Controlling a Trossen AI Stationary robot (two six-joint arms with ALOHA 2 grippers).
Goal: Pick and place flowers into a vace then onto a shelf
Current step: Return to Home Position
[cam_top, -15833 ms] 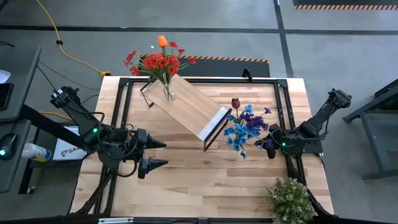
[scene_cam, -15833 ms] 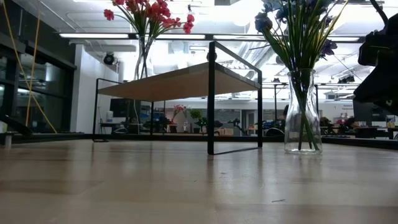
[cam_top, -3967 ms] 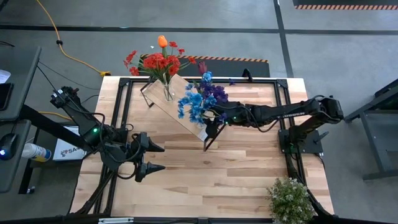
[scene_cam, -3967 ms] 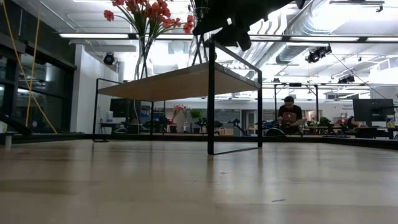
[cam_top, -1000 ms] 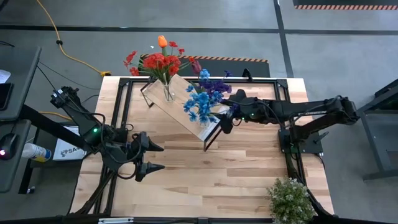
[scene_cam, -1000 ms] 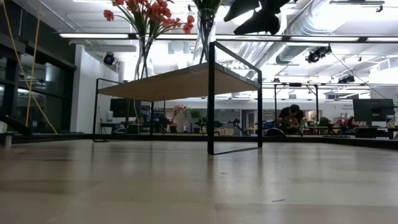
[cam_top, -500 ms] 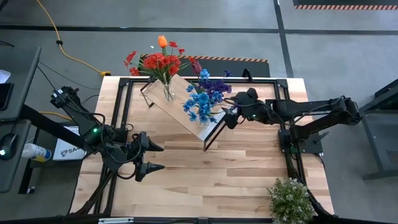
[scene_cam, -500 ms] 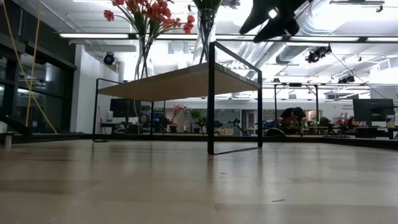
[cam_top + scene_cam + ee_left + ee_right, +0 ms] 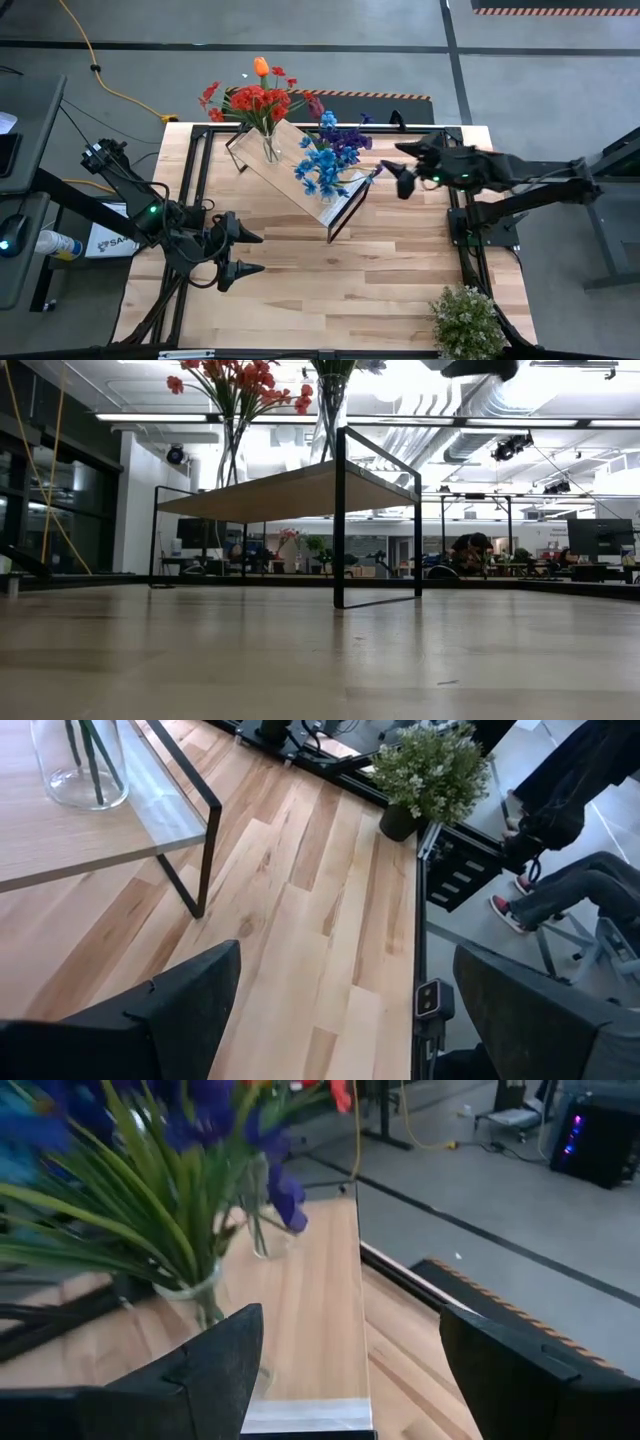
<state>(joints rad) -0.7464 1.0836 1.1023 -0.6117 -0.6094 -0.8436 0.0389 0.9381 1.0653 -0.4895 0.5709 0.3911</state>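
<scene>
1. Right gripper (image 9: 401,168), spread wide and holding nothing, hangs at 3 o'clock off the shelf (image 9: 285,165) edge.
2. Left gripper (image 9: 255,252), likewise, at 8 o'clock.
3. Red and blue flowers (image 9: 325,165) stand in vases (image 9: 270,150) on it.

Flowers (image 9: 325,160) on shelf (image 9: 288,172), right pincer (image 9: 399,168) spread nearby
</scene>
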